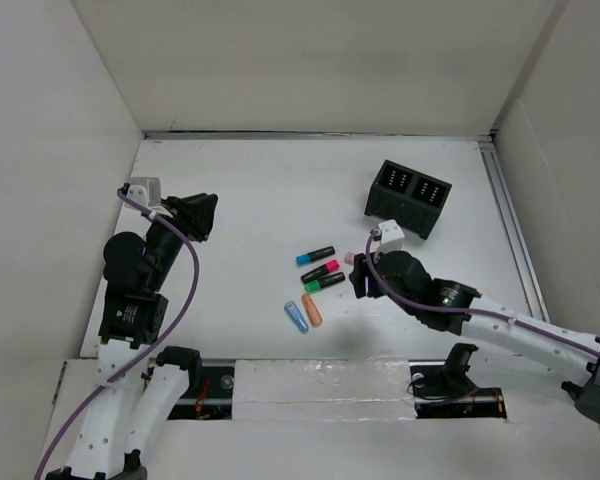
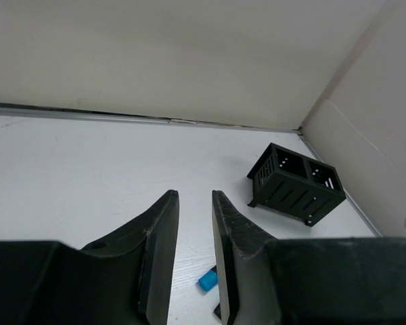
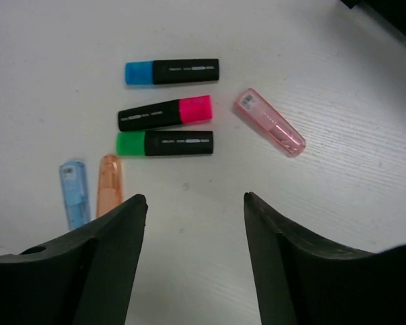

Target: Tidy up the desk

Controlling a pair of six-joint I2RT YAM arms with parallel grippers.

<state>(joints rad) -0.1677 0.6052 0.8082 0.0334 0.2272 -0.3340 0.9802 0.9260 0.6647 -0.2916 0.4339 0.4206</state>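
Observation:
The white desk (image 1: 250, 190) carries three black highlighters in a row: blue-capped (image 3: 172, 71), pink-capped (image 3: 165, 113) and green-capped (image 3: 165, 143). Around them lie translucent pieces, a pink one (image 3: 268, 122), an orange one (image 3: 109, 183) and a light blue one (image 3: 74, 193). My right gripper (image 3: 195, 198) hovers open just right of this cluster, with bare desk between its fingers. My left gripper (image 1: 202, 212) is raised at the far left, well away from the markers. It is partly open and holds nothing.
A black two-compartment holder (image 1: 408, 198) stands at the back right, tilted relative to the walls, beyond the right gripper. White panel walls border the desk on three sides. A metal rail (image 1: 510, 230) runs along the right edge.

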